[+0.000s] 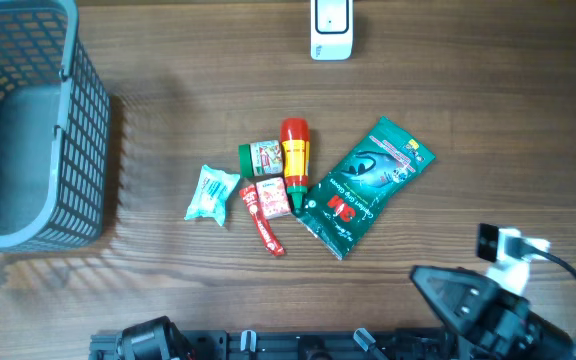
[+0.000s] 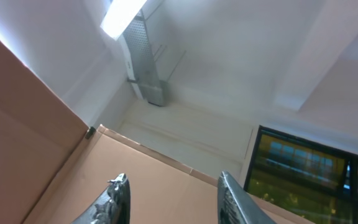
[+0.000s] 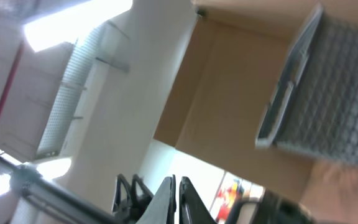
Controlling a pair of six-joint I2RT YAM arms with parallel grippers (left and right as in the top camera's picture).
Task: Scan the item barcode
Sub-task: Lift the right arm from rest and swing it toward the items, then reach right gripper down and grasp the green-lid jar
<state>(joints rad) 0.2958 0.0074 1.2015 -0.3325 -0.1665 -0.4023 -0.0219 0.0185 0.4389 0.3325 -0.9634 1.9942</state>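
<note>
Several small items lie together mid-table: a green 3M pouch (image 1: 366, 185), a red and yellow bottle (image 1: 295, 152), a small green can (image 1: 260, 156), a red packet (image 1: 271, 198), a thin red sachet (image 1: 261, 222) and a white-teal packet (image 1: 212, 192). A white scanner (image 1: 330, 28) stands at the far edge. My right arm (image 1: 468, 300) is at the near right edge, clear of the items. Its gripper (image 3: 177, 179) is shut on nothing and tilted upward. Only a bit of my left arm (image 1: 148, 340) shows at the near edge. The left gripper (image 2: 173, 177) points at the ceiling, open and empty.
A grey mesh basket (image 1: 78, 150) stands at the left side of the table, and its wall (image 3: 328, 93) also shows in the right wrist view. A white cable connector (image 1: 513, 245) sits on the right arm.
</note>
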